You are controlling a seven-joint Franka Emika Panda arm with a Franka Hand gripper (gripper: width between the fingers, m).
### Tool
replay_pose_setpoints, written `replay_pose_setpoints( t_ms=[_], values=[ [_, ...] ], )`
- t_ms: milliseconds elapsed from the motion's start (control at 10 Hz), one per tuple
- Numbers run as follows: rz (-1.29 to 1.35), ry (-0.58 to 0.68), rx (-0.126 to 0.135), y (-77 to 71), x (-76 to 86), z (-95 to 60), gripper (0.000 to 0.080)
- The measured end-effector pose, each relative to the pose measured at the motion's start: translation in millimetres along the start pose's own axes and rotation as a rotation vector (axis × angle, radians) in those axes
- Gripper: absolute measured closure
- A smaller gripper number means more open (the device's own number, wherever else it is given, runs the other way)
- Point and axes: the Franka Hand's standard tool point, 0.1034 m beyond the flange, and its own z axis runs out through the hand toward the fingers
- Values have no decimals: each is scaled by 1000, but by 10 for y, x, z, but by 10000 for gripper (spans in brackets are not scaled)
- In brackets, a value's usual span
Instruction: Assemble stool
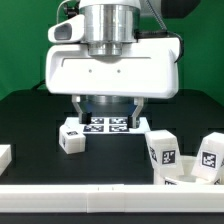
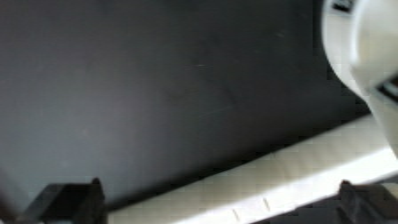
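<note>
My gripper hangs open and empty over the black table, with its fingers spread either side of the marker board. One white stool leg with a tag stands just off the finger on the exterior view's left, apart from it. Two more tagged legs stand at the exterior view's right. The round seat disc does not show clearly; the arm's white hand hides the table behind it. In the wrist view my gripper has nothing between its jaws. A rounded white part shows at the edge, and I cannot tell which part it is.
A plain white block lies at the exterior view's left edge. A white rail runs along the table's front. A white strip crosses the wrist view under the fingertips. More white pieces lie low beside the two legs.
</note>
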Motion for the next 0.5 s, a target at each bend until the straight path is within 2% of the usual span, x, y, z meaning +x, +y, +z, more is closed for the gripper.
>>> replay_pose_setpoints(
  t_ms=[100,500],
  values=[
    [-139,-5,-3,49,12,-8,151],
    [-364,1,-11,89,42,-15,151]
  ],
)
